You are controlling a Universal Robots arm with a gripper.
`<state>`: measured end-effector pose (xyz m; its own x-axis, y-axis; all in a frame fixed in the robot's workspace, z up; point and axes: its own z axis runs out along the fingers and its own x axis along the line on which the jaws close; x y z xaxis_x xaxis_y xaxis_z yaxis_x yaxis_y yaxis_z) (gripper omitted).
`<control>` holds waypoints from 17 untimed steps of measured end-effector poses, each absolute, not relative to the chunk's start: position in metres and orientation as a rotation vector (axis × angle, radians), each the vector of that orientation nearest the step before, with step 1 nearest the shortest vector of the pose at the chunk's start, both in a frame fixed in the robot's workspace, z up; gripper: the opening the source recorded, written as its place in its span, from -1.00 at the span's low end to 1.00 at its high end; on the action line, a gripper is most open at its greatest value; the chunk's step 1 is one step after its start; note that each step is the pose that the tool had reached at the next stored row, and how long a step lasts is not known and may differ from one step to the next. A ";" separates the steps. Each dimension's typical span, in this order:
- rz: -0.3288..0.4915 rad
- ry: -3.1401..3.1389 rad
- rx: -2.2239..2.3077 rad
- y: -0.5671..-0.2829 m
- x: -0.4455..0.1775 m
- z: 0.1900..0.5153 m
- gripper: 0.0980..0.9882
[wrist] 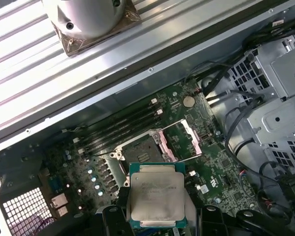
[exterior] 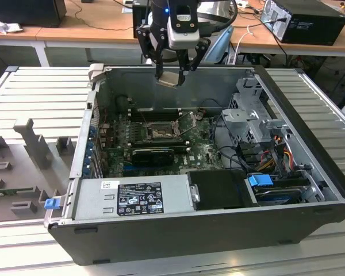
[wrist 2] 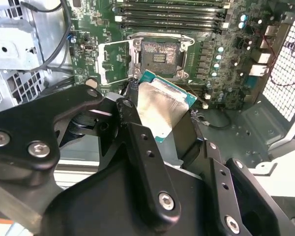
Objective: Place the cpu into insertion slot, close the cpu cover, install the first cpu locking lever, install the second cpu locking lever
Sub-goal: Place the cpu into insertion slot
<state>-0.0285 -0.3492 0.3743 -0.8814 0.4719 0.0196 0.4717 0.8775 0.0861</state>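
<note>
Hand is grasping cpu, hovering above case far edge. Slot is lying bare, with cover apparently standing open beside it.

The exterior view looks down at a slant, from well back, on the whole open computer case. Both wrist views face down from close above, past the gripped cpu, sharing the insertion slot and surrounding motherboard.

Ribbed grey table, open computer case lying on it — grey blocks at the exterior view's left
</note>
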 end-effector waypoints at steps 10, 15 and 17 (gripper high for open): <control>0.138 2.998 0.909 -0.349 -0.028 0.374 -0.04; 0.138 2.976 0.970 -0.349 -0.029 0.374 -0.04; 0.138 2.968 0.993 -0.349 -0.029 0.374 -0.04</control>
